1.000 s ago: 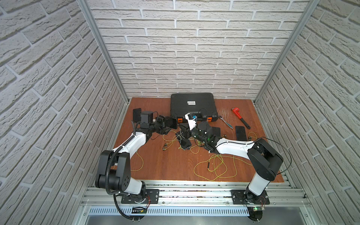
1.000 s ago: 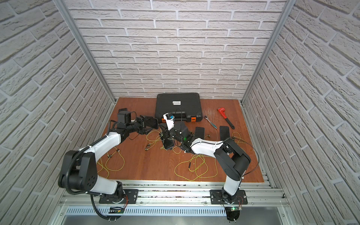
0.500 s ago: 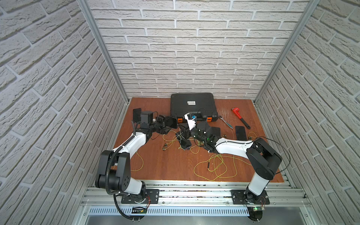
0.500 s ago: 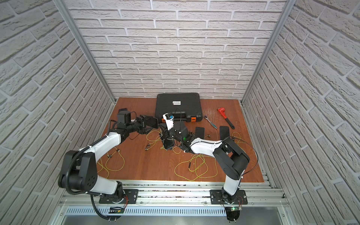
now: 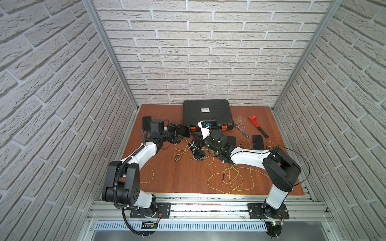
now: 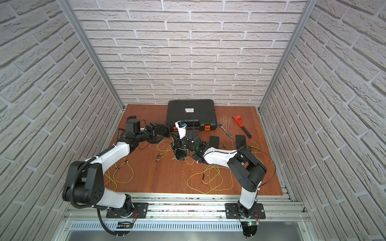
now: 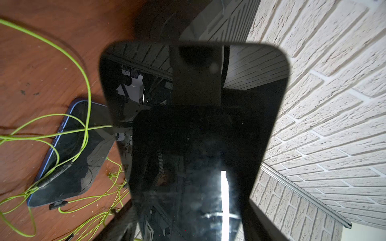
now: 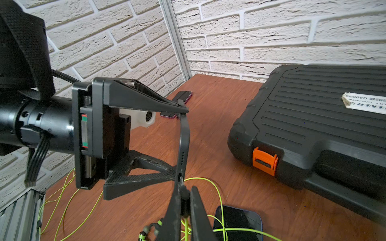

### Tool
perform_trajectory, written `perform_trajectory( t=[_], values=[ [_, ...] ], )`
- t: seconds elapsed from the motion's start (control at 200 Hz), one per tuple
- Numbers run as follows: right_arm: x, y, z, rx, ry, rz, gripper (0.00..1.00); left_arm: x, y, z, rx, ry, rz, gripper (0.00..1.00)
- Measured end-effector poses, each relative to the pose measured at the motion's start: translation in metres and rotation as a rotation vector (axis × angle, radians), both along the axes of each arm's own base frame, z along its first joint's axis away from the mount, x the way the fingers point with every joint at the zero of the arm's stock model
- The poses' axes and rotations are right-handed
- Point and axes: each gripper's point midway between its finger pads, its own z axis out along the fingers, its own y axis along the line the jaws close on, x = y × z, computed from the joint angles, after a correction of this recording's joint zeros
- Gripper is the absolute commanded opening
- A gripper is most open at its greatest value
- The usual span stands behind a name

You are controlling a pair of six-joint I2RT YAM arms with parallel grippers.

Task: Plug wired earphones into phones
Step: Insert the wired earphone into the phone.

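Observation:
My left gripper [image 5: 177,131] [image 7: 188,208] is shut on a black phone [image 5: 184,131] [image 6: 164,131] [image 7: 194,125], held by its long edges above the table. The right wrist view shows that phone [image 8: 184,141] edge-on. My right gripper [image 8: 184,195] [image 5: 195,139] is shut on the dark plug [image 8: 184,201] of yellow-green wired earphones [image 8: 217,194]. The plug's tip meets the phone's end edge; whether it sits inside, I cannot tell. Another phone [image 5: 199,154] [image 7: 69,150] lies under cords.
Two phones [image 5: 258,141] [image 5: 230,140] lie right of the arms, and one [image 5: 146,121] at the back left. A black case [image 5: 206,113] with orange latches stands at the back. Red wrench [image 5: 255,125], ratchet [image 5: 241,130]. Cord loops [image 5: 229,177] [image 6: 123,173] lie near the front.

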Motion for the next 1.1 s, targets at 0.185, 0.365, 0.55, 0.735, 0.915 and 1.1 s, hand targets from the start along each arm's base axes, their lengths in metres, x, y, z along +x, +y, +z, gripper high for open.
perform_trajectory(
  t=[0.185, 0.365, 0.55, 0.735, 0.915, 1.1],
  values=[
    [0.004, 0.002, 0.001, 0.009, 0.003, -0.004, 0.06, 0.001, 0.001, 0.001, 0.002, -0.007, 0.005, 0.00],
    [0.006, 0.003, 0.000, 0.012, 0.009, -0.004, 0.06, 0.002, 0.002, 0.000, 0.006, -0.008, 0.013, 0.00],
    [0.007, 0.004, -0.008, 0.007, 0.023, 0.002, 0.06, 0.001, -0.001, 0.000, 0.002, -0.008, 0.005, 0.00],
    [0.007, 0.006, -0.007, 0.020, 0.021, 0.007, 0.06, 0.000, -0.001, -0.001, 0.000, -0.008, 0.003, 0.00],
    [0.005, 0.001, -0.008, 0.010, 0.015, -0.006, 0.06, 0.000, -0.002, -0.001, -0.001, -0.009, 0.000, 0.00],
    [0.005, 0.000, -0.004, 0.012, 0.006, -0.006, 0.06, 0.000, -0.002, 0.000, -0.002, -0.010, 0.000, 0.00]
  ],
)
